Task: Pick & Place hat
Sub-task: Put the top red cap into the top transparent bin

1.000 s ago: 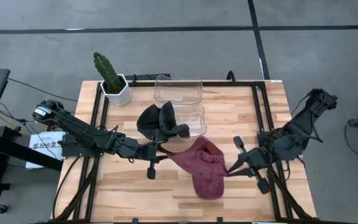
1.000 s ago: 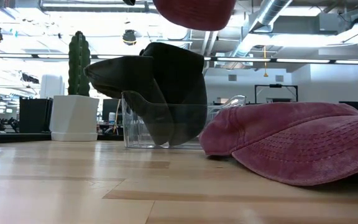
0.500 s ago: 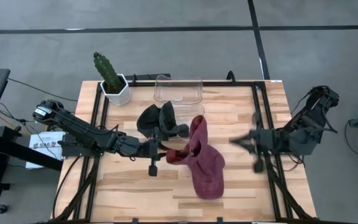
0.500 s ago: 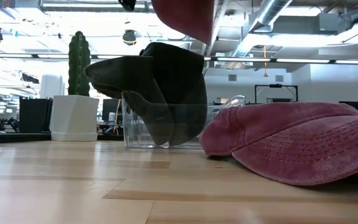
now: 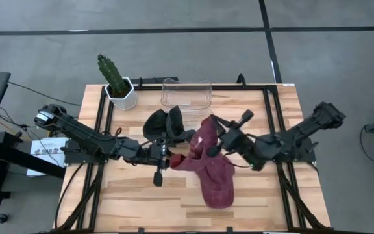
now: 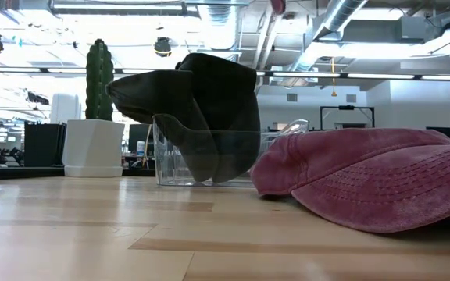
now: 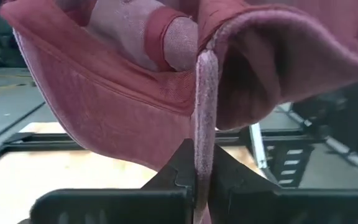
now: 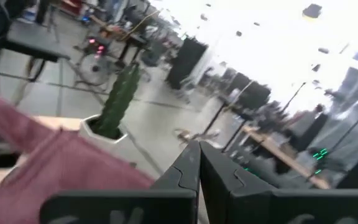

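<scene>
Three hats, two clear bins, one potted cactus and two arms appear on one wooden table. One red hat lies at the centre of the overhead frame, a second red hat held above it; in the table-level view it fills the lower right. The dark hat sits just left of centre, draped over the nearer clear bin; the second clear bin stands above it, toward the upper middle. The cactus in its white pot occupies the upper left.

The left gripper, reaching in from the left, has its fingers clamped on the second red hat's edge; its wrist view shows the cloth seam pinched between the fingers. The right gripper, reaching in from the right, has its fingers pressed together at that hat's raised part; whether cloth lies between them cannot be told.

Compared with one second ago, the right arm has moved up the overhead frame and slightly left, and the held hat's right side has been folded up and leftward.
</scene>
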Tool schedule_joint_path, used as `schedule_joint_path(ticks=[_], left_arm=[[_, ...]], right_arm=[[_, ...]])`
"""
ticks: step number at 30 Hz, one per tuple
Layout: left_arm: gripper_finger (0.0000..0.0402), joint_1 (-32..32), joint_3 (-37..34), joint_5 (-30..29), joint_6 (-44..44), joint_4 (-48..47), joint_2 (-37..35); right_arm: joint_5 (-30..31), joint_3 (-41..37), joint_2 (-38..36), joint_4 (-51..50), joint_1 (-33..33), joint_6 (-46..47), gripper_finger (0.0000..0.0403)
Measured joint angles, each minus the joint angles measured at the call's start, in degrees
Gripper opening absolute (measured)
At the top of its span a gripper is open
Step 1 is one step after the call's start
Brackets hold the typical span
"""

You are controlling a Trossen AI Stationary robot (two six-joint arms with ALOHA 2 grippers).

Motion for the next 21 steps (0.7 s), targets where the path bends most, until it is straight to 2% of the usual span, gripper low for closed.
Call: schedule_joint_path(ticks=[6,10,14,21], left_arm=[[0.001,-1.26,0.01,4.0,-2.39,0.23,0.0],[0.0011,-3.07,0.02,4.23,-2.45,0.16,0.0],[0.0011,-3.87,0.02,4.22,-2.44,0.5,0.0],[0.0011,-3.72,0.02,5.09,-2.48,0.16,0.02]], right_arm=[[-0.14,0.0,5.13,28.35,-3.04,-25.47,0.0],[-0.45,0.0,6.07,38.41,-5.62,-34.11,0.0],[-0.59,0.02,6.03,36.4,-7.9,-32.12,0.0],[-2.94,0.06,5.99,17.22,-6.63,-19.98,0.0]])
